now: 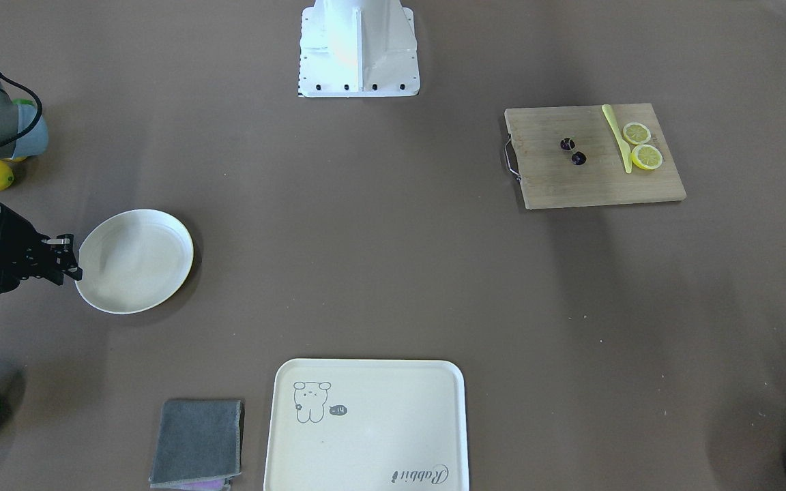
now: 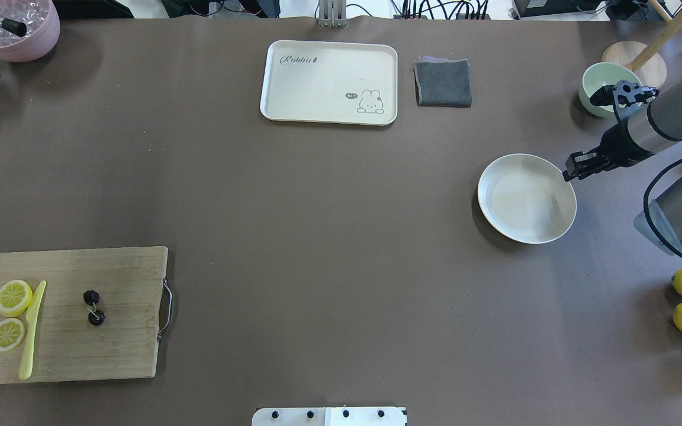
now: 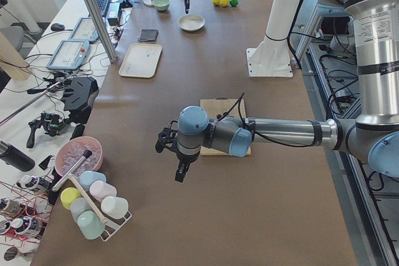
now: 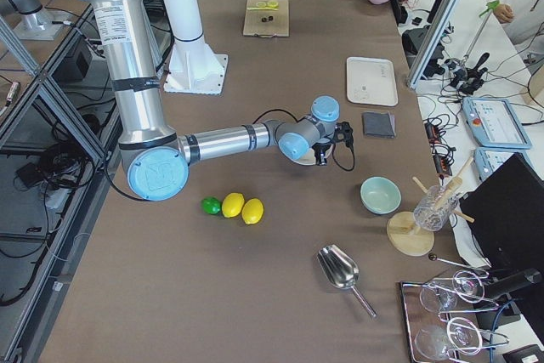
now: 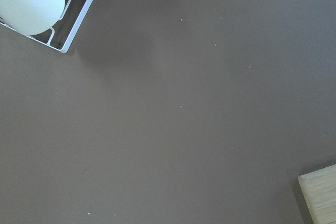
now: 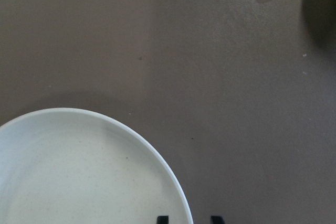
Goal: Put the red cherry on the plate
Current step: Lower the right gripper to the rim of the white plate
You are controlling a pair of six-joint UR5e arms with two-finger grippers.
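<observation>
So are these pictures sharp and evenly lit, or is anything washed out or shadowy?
Front-facing view: glare washes out the robot base, and a broad soft shadow lies below the cutting board. Right wrist view: the plate is sharp; a dark blur fills the top right corner.

- rectangular bamboo cutting board with a metal handle (image 2: 122, 343), by the desk's left edge, carrying two round yellow lemon slices (image 2: 14, 297) and a yellow-green plastic knife (image 2: 32, 331)
- cream rectangular rabbit-print tray (image 2: 317, 89), at the far edge
- folded grey cloth (image 2: 443, 83), just beside the tray
</observation>
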